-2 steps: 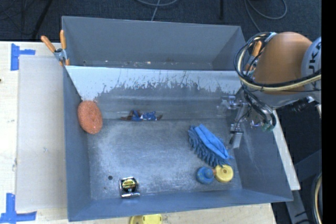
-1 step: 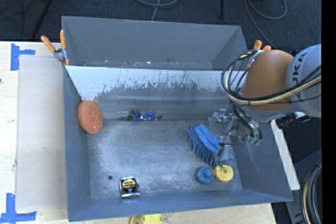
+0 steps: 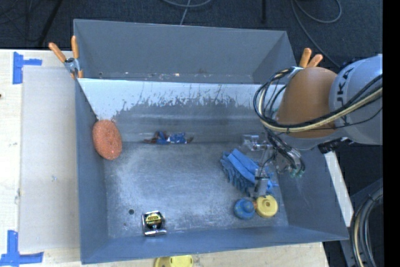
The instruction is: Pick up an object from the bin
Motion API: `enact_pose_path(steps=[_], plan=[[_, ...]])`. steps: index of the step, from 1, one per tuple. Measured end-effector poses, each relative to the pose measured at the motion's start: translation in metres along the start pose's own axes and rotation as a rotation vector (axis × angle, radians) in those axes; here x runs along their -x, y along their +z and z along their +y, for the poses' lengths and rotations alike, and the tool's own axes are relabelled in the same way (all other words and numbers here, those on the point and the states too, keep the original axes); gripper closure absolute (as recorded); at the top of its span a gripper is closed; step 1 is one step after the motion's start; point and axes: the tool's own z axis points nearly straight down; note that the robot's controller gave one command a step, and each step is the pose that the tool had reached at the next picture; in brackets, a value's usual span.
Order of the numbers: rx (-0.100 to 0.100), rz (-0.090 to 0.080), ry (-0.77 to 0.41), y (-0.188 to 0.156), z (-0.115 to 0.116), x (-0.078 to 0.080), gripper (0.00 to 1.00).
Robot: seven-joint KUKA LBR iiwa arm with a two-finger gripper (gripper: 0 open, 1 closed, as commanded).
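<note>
1. Claw [image 3: 262, 171] hangs over the blue brush-like thing [image 3: 236, 167], 4 o'clock in the bin [image 3: 187, 59].
2. Can't tell if it's open or closed.
3. A blue disc [image 3: 244, 208] and yellow disc [image 3: 267, 206] sit near its 6 o'clock.

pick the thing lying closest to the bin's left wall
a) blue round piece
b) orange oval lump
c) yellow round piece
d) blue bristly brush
B: the orange oval lump sits at the foot of the bin's left wall, while the blue bristly brush, the yellow round piece and the blue round piece all lie at the right side.
</note>
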Motion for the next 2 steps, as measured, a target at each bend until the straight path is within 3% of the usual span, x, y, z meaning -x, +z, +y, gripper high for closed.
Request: enact_pose_path(steps=[1,2], plan=[[0.0,-0.005,0.14,0.0073,0.0156,0.0172,1.0],[0.0,-0.005,0.138,0.0073,0.0158,0.0172,1.0]])
